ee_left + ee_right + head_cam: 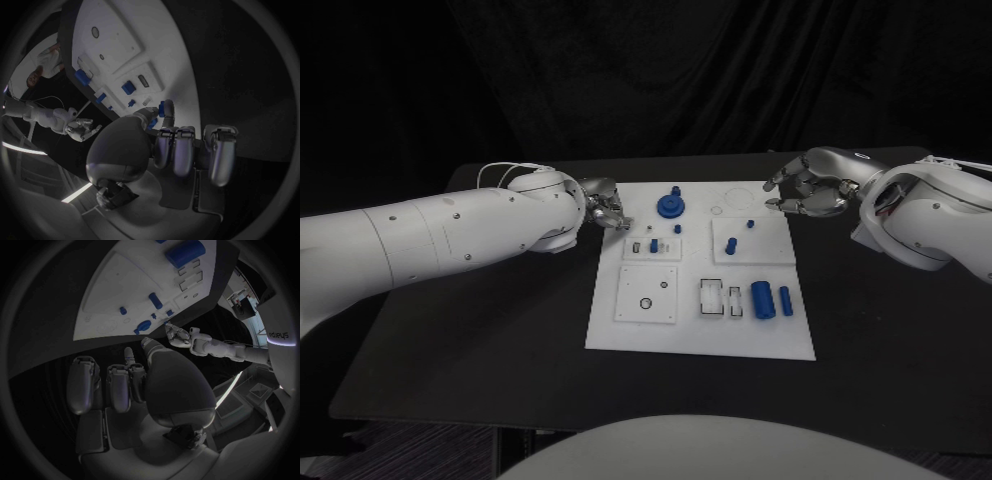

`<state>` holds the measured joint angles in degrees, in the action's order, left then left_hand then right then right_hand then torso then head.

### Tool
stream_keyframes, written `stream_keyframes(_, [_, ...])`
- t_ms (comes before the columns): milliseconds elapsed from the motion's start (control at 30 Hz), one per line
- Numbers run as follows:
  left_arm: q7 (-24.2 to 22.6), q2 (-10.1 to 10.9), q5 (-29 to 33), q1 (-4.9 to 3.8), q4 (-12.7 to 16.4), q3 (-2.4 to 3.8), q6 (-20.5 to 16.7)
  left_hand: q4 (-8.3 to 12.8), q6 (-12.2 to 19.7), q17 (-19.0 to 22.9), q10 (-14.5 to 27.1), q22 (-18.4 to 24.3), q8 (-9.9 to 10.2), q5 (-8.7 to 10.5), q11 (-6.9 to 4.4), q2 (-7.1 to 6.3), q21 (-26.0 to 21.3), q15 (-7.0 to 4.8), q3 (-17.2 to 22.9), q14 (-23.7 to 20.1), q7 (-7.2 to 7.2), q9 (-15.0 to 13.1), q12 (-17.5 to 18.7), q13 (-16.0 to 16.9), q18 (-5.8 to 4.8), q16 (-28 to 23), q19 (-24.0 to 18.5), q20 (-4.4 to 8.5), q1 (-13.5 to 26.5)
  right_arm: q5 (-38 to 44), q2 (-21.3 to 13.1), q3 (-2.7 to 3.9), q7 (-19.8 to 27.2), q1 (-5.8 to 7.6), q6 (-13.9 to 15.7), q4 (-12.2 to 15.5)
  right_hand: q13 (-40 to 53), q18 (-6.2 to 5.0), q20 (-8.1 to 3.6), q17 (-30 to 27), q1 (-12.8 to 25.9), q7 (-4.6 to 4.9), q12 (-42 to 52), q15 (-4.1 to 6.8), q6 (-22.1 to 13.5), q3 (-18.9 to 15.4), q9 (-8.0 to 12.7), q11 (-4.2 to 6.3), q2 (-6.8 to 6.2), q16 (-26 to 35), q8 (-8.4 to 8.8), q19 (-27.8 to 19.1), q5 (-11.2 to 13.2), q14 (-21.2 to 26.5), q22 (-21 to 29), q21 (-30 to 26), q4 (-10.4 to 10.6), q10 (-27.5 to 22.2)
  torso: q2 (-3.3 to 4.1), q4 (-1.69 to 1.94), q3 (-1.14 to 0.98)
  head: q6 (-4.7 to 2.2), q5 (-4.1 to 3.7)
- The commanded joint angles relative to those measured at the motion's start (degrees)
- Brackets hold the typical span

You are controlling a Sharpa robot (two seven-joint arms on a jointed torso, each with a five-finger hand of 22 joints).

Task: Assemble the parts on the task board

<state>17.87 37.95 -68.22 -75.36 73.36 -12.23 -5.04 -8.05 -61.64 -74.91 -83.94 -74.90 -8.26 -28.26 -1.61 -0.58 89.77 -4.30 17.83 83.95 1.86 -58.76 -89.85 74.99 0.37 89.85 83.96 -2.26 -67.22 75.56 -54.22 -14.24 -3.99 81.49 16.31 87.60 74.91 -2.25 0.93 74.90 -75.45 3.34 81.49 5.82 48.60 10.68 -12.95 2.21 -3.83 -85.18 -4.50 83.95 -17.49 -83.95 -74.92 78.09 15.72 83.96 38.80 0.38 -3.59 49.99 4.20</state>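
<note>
On the black table lies the flat white board (pixel 701 338), matte, with rectangular recesses; smooth blue cylinders (pixel 763 299) lie near its right edge and a round blue gear (pixel 672 206) at its far end. The left hand (pixel 602 207), fingers curled around a small blue part, sits at the board's left edge; the right hand (pixel 811 185), loosely curled and empty, hovers off its far right corner.

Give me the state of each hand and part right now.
Left hand: holding a small blue part, fingers curled, at the board's left edge.
Right hand: empty, fingers curled, off the board's far right corner.
Board: flat on the table.
Large cylinder: lying down.
Small cylinder: lying beside it.
Gear: on the board.
</note>
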Motion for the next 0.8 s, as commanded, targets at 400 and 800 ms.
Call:
stream_keyframes(400, [1.1,5.9,-0.3,0.12,9.9,0.03,-8.5,0.8,-0.7,-15.1,-6.1,-15.1,-0.9,-0.21,-0.53,-1.68,0.2,-0.29,2.6,6.1,-0.20,-0.9,-0.2,15.0,-0.37,0.1,6.0,0.28,1.0,0.1,-0.3,0.05,-1.3,-0.23,-0.4,0.0,6.5,-0.45,0.28,8.3,-0.1,0.04,-0.4,-0.55,0.3,0.3,0.1,-0.28,0.64,0.3,0.00,1.1,-0.1,-4.6,-11.5,-0.3,0.0,-0.1,0.01,0.03,0.00,0.01,0.12])
stream_keyframes(800, [2.9,6.4,-0.3,0.37,12.3,0.02,-7.5,0.4,-0.4,-15.1,-6.1,-15.1,-0.9,0.35,-0.49,-1.45,0.2,-0.29,3.1,6.1,-0.11,-1.1,-0.2,15.0,-0.37,0.1,6.0,0.31,1.8,0.1,-0.2,0.04,-1.5,-0.24,-0.3,0.1,6.4,-0.44,0.28,8.2,-0.2,0.03,-0.5,-0.55,0.3,0.3,0.1,-0.27,0.64,0.3,0.00,1.1,-0.1,-4.6,-11.5,-0.3,0.0,-0.2,0.01,0.00,-0.01,0.01,0.36])
